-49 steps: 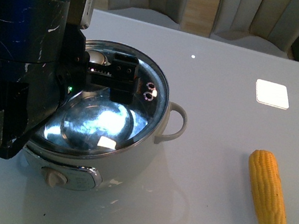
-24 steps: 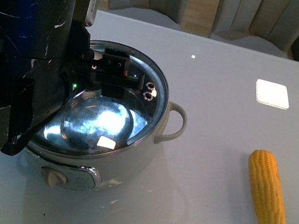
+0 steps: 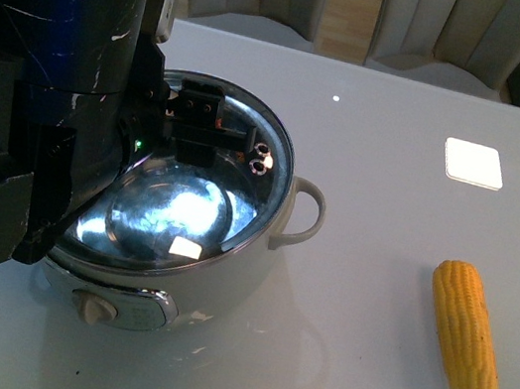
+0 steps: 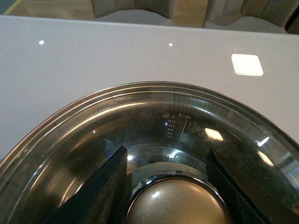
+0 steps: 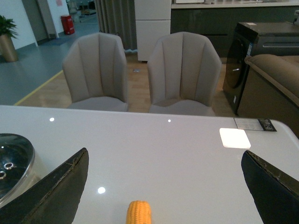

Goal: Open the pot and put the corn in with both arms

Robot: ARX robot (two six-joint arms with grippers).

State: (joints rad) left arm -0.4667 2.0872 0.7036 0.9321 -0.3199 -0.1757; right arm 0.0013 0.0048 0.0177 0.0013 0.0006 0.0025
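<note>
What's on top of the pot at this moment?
A glass lid sits on the pot, with the left hand straddling its knob. Through the glass the inside looks empty, though the left arm hides part.

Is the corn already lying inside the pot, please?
No, the corn lies on the table right of the pot, whose glass lid is on.

The glossy pale-grey table [image 3: 370, 254] is carrying a round cream-white electric pot [image 3: 228, 288], a yellow-orange corn cob [image 3: 467, 337] lying well apart, and a white square [image 3: 474, 163], possibly a reflection.
</note>
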